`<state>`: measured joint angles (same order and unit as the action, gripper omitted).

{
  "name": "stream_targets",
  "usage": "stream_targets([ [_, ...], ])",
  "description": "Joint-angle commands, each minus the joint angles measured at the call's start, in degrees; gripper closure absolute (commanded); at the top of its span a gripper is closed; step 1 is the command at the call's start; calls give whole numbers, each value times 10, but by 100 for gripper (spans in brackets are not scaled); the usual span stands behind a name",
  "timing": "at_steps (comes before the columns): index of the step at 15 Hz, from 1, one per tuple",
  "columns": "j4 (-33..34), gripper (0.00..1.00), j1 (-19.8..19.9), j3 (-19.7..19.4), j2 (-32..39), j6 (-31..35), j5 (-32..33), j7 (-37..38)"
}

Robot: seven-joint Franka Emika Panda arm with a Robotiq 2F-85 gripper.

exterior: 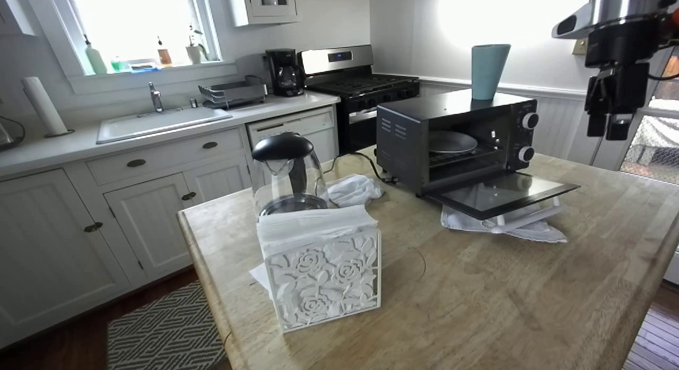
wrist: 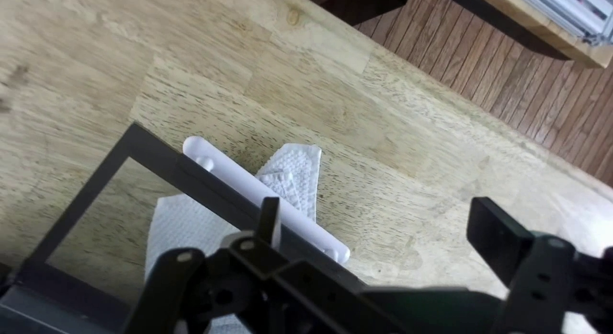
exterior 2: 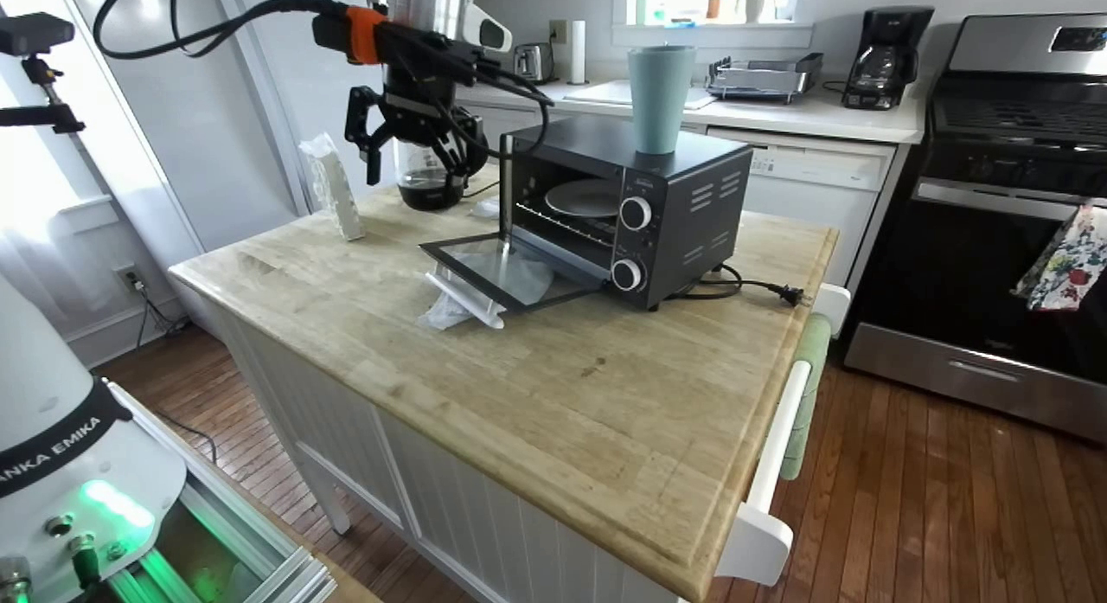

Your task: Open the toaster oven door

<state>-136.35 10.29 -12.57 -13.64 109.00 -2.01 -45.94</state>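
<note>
The black toaster oven stands on the wooden table and shows in both exterior views [exterior: 401, 147] [exterior 2: 700, 218]. Its glass door is folded down, open, low over the tabletop, in both exterior views [exterior: 493, 192] [exterior 2: 519, 270]. The door's white bar handle [exterior: 530, 220] [exterior 2: 465, 300] lies along the outer edge and also shows in the wrist view [wrist: 239, 178]. A round grey plate [exterior: 451, 142] is inside the oven. My gripper [exterior: 609, 130] [exterior 2: 413, 175] [wrist: 376, 221] is open and empty, its fingers wide apart, high above the table. In the wrist view one finger overlaps the handle's image.
A teal cup [exterior: 489, 72] stands on the oven top. A white paper towel [wrist: 292, 180] lies under the door. A white napkin holder [exterior: 326, 280] and a glass kettle [exterior: 289, 179] stand on the table [exterior 2: 605, 413]. The oven's cord [exterior 2: 744, 281] lies beside it.
</note>
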Motion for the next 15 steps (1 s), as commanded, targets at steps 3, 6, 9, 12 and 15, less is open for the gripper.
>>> stream_targets([
  [3,-59,0,19,-15,-121,7,-3,138],
  [6,-81,0,16,-5,-174,15,-6,232],
  [9,-105,0,19,18,-223,34,2,329],
  [12,-84,0,5,11,-205,24,7,329],
  [15,-98,0,6,18,-228,29,7,350],
])
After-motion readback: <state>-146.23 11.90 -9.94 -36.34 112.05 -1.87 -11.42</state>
